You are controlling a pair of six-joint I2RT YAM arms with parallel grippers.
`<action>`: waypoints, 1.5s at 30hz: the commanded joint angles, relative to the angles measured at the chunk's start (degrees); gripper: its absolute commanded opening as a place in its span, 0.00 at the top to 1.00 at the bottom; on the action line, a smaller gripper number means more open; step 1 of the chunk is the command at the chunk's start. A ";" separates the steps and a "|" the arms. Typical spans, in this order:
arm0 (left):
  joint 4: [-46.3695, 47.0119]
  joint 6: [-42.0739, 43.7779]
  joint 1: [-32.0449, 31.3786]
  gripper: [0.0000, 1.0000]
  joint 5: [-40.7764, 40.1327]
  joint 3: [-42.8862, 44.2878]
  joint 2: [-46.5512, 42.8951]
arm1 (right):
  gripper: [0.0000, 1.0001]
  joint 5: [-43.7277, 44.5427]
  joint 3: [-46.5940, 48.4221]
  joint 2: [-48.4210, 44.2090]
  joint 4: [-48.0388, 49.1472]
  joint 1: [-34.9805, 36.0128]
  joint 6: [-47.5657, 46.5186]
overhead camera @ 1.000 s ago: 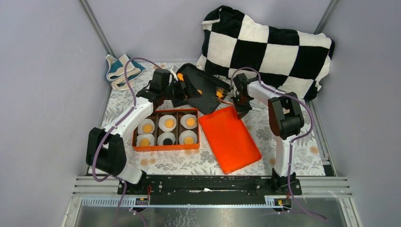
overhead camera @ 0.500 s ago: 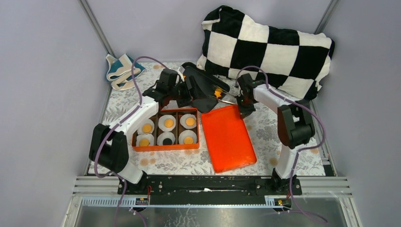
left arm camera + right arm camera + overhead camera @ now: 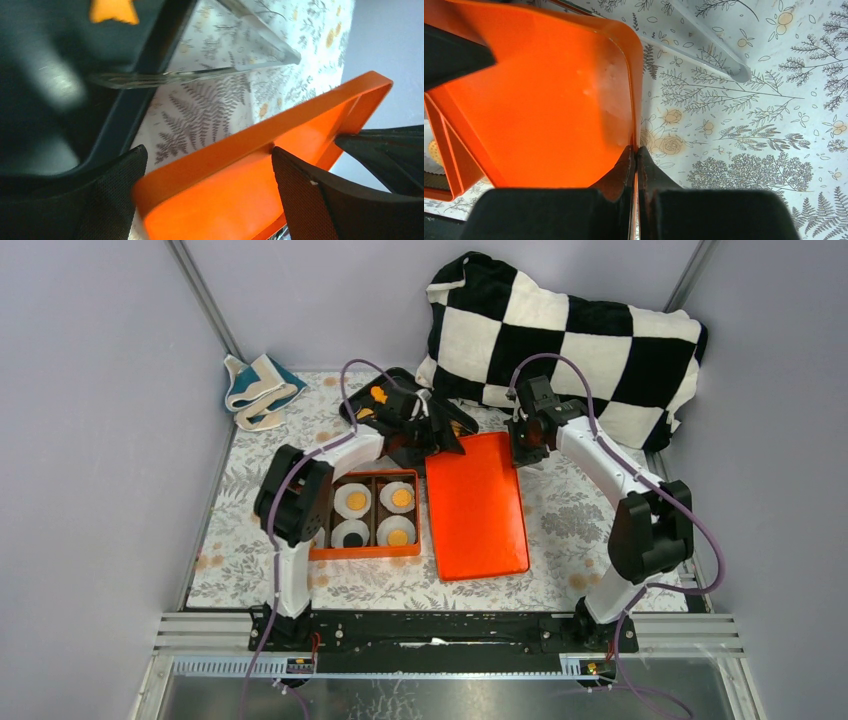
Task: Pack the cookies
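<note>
The right end effector [image 3: 636,150] pinches tight on the far right rim of the orange lid [image 3: 477,505] — the left end effector [image 3: 207,152] gapes wide, empty, astride its far left corner. Some cookies [image 3: 401,497] sit in the orange box [image 3: 365,552] left of the lid — others on the black tray [image 3: 30,40] beyond.

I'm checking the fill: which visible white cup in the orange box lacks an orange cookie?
The near-left cup of the four visible: its centre is dark, while the other three cups each show an orange cookie.
</note>
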 commanded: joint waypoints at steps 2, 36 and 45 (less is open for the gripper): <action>8.84 3.57 -1.44 0.04 6.66 2.95 3.25 | 1.00 -3.18 2.21 -3.14 1.21 -0.09 0.04; -12.21 -1.28 0.79 1.00 4.10 21.25 7.83 | 0.41 22.77 -15.79 -28.42 16.89 24.93 1.94; -26.32 -1.79 3.99 1.00 9.63 36.12 7.46 | 0.37 31.82 -30.91 -40.72 23.68 39.78 2.94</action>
